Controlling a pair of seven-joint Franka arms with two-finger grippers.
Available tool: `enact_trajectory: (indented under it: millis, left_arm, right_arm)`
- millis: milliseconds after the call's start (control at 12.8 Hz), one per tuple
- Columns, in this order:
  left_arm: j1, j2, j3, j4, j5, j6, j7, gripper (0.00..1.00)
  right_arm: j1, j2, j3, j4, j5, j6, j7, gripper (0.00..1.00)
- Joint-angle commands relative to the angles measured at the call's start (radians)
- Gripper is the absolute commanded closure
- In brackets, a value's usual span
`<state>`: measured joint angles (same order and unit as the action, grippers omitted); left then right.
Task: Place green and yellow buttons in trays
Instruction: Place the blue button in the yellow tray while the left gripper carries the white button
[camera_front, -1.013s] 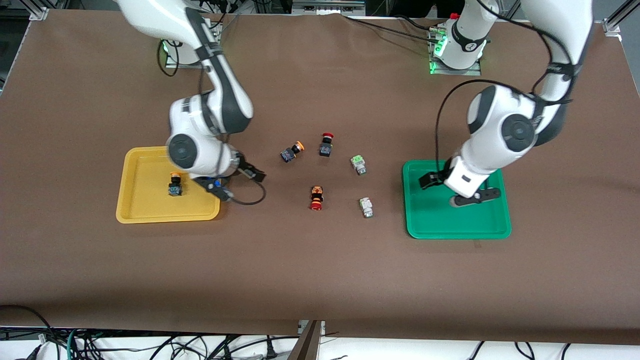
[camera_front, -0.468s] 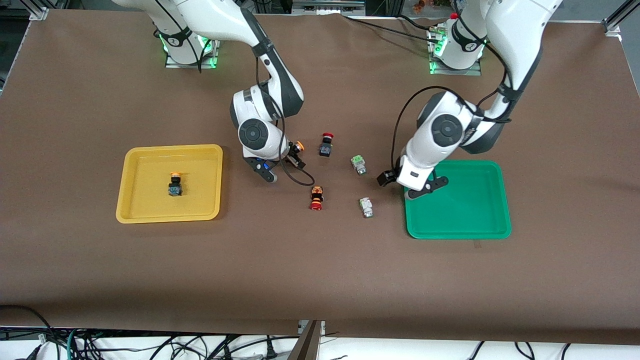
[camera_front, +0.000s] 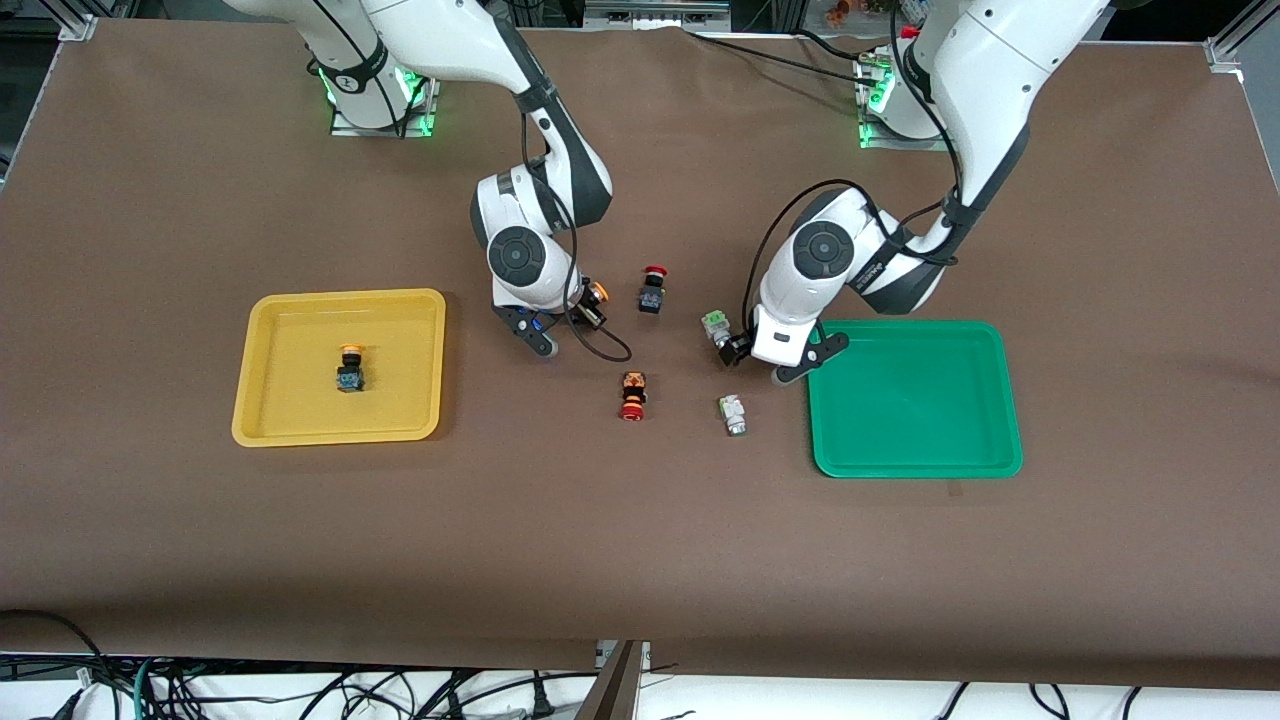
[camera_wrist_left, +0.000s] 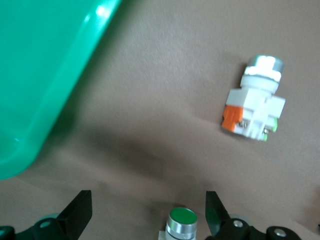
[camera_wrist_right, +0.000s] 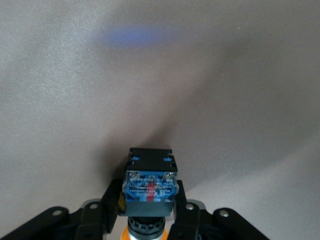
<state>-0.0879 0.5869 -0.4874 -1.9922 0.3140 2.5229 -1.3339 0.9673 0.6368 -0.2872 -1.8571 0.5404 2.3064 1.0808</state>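
A yellow tray (camera_front: 262, 370) holds one yellow button (camera_front: 349, 368). The green tray (camera_front: 915, 468) holds nothing; its corner shows in the left wrist view (camera_wrist_left: 40, 75). My right gripper (camera_front: 570, 322) is low at the table's middle, shut on the second yellow button (camera_front: 595, 294), whose blue-black body (camera_wrist_right: 150, 186) sits between the fingers (camera_wrist_right: 112, 202) of the gripper (camera_wrist_right: 148, 205). My left gripper (camera_front: 765, 358) (camera_wrist_left: 147, 215) is open, beside the green tray. One green button (camera_front: 715, 323) (camera_wrist_left: 182, 218) lies between its fingers. The other green button (camera_front: 733, 413) (camera_wrist_left: 255, 107) lies nearer the front camera.
Two black switches with red caps lie on the brown mat: one (camera_front: 652, 288) beside the right gripper, one (camera_front: 632, 395) nearer the front camera. A black cable (camera_front: 605, 352) loops under the right wrist.
The right arm swung from over the yellow tray to the yellow button at the middle. The left arm moved from over the green tray to the green button beside it.
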Motion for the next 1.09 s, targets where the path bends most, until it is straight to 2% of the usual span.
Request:
enact_trajectory:
  millis: [0,156,312,468,623,701,779,857,935,1013]
  left_arm:
    - [-0.019,0.03,-0.011,0.015,0.088,0.019,-0.117,0.0]
    - [-0.024,0.039,-0.032,0.02,0.117,0.019,-0.152,0.0]
    - [-0.042,0.047,-0.037,0.02,0.131,0.017,-0.152,0.0]
    - [-0.047,0.056,-0.04,0.013,0.222,0.014,-0.152,0.0]
    - [-0.047,0.062,-0.046,0.013,0.266,0.01,-0.152,0.49]
    - [-0.047,0.063,-0.051,0.015,0.266,0.008,-0.156,0.68]
    - [-0.047,0.063,-0.059,0.015,0.266,0.008,-0.178,0.85]
    - [-0.047,0.063,-0.065,0.013,0.266,0.008,-0.215,0.91]
    - [-0.047,0.068,-0.069,0.013,0.266,0.008,-0.231,0.97]
    - [-0.046,0.067,-0.071,0.015,0.266,0.007,-0.231,1.0]
  right_arm:
    - [0.01,-0.04,-0.018,-0.014,0.018,0.007,-0.018,0.87]
    - [0.01,-0.072,-0.106,0.01,0.006,-0.121,-0.101,0.88]
    - [0.01,-0.106,-0.253,0.013,0.003,-0.282,-0.346,0.87]
    - [0.008,-0.097,-0.393,0.004,-0.005,-0.338,-0.627,0.86]
    - [0.004,-0.057,-0.466,-0.014,-0.007,-0.329,-0.802,0.86]
    - [-0.008,-0.027,-0.484,-0.016,-0.005,-0.317,-0.876,0.84]
    - [-0.037,-0.007,-0.483,-0.017,-0.003,-0.294,-0.91,0.76]
    - [-0.065,0.001,-0.478,-0.024,-0.003,-0.271,-0.917,0.59]
    - [-0.067,0.017,-0.477,-0.025,-0.002,-0.256,-0.92,0.3]
    - [-0.068,0.018,-0.477,-0.025,0.0,-0.252,-0.921,0.16]
